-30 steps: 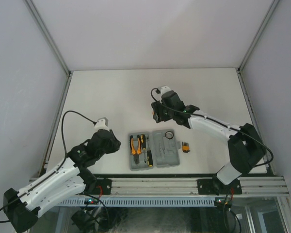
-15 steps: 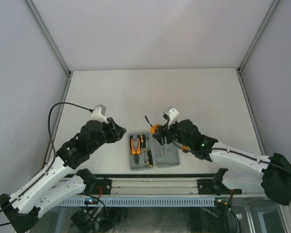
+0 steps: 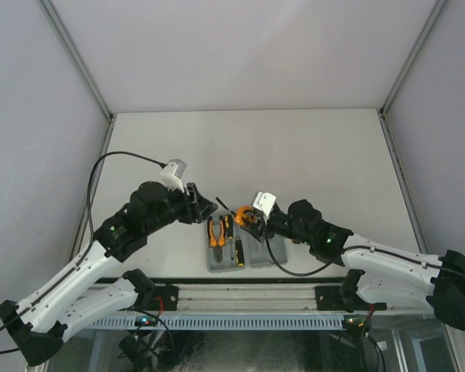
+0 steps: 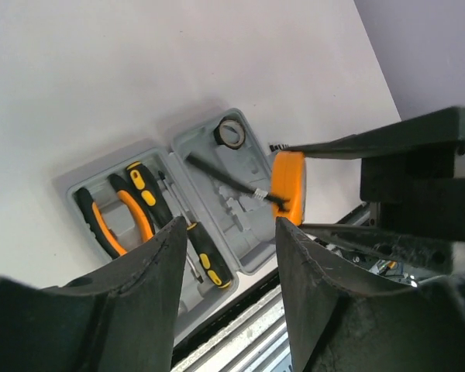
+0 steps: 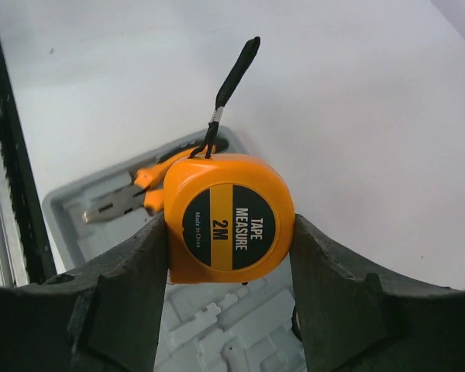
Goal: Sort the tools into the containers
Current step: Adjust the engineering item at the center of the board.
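The grey case point(image 3: 263, 252) lies open near the table's front edge. Its left half holds the orange-handled pliers point(image 3: 215, 232) and two black-and-orange screwdrivers point(image 3: 232, 239). A small dark ring point(image 4: 230, 133) sits in a recess of the right half. My right gripper point(image 5: 229, 225) is shut on the round orange tape measure point(image 5: 231, 226) and holds it just above the case, its black strap hanging free. My left gripper point(image 4: 231, 232) hovers over the case's left side, open, with nothing between its fingers. From above, the tape measure point(image 3: 242, 215) shows between the two grippers.
The metal rail point(image 3: 240, 294) carrying the arm bases runs just in front of the case. White tabletop point(image 3: 294, 147) stretches behind the case to the enclosure walls. The two grippers stand close together above the case.
My right gripper has swung from the middle of the table to above the case, carrying the tape measure. My left gripper has moved up and right toward the case and opened wider.
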Robot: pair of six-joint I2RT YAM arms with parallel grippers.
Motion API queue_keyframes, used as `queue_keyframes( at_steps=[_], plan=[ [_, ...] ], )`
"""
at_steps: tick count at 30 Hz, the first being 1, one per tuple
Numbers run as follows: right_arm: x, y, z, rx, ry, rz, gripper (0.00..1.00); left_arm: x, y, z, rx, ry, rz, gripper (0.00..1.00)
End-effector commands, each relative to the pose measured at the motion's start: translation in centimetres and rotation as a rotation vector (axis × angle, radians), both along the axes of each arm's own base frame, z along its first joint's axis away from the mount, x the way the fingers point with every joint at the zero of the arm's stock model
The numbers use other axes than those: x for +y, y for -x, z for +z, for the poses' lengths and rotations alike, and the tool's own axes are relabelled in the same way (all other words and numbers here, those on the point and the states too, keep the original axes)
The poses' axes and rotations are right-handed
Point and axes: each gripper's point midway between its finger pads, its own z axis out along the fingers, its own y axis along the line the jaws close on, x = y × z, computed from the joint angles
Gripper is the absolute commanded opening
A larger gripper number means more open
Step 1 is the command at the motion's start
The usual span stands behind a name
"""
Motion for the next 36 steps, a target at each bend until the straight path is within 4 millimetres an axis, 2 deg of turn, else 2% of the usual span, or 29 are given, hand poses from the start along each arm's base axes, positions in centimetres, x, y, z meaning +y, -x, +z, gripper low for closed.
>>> queue_keyframes(
  at_steps=[1,4,7,10,12,21,27,31,36],
  plan=[
    [0.7,1.2,1.2,-0.163,0.071,0.148,0.00,-1.8,0.4,4.5,-0.112,0.060,-0.109,0.54],
    [0.2,-0.3,2.0,-0.100,0.031,0.014,0.00,-1.7,0.3,4.3,-0.113,0.049,-0.103,0.54],
    [-1.2,-2.6,2.6,0.076,-0.026,-0.237,0.00,-1.4,0.3,3.8,-0.104,0.047,-0.083,0.54],
    [-1.7,-3.4,2.9,0.308,-0.121,-0.436,0.00,-1.2,0.3,3.6,-0.106,0.069,-0.068,0.55],
    [-1.1,-3.1,2.7,0.441,-0.179,-0.503,0.00,-1.4,0.2,3.9,-0.120,0.096,-0.064,0.55],
    [1.5,-2.0,4.7,0.647,-0.440,-0.582,0.00,-2.5,-0.5,3.9,-0.076,0.206,-0.021,0.59],
    [2.3,-1.7,5.7,0.740,-0.558,-0.612,0.00,-3.2,-1.0,3.3,-0.057,0.247,-0.010,0.62],
    [3.2,-1.4,6.4,0.710,-0.557,-0.553,0.00,-3.7,-1.2,2.5,-0.032,0.238,-0.011,0.62],
    [3.9,-0.7,5.5,0.622,-0.456,-0.491,0.00,-3.9,-1.5,2.7,-0.029,0.253,-0.001,0.62]
  ],
)
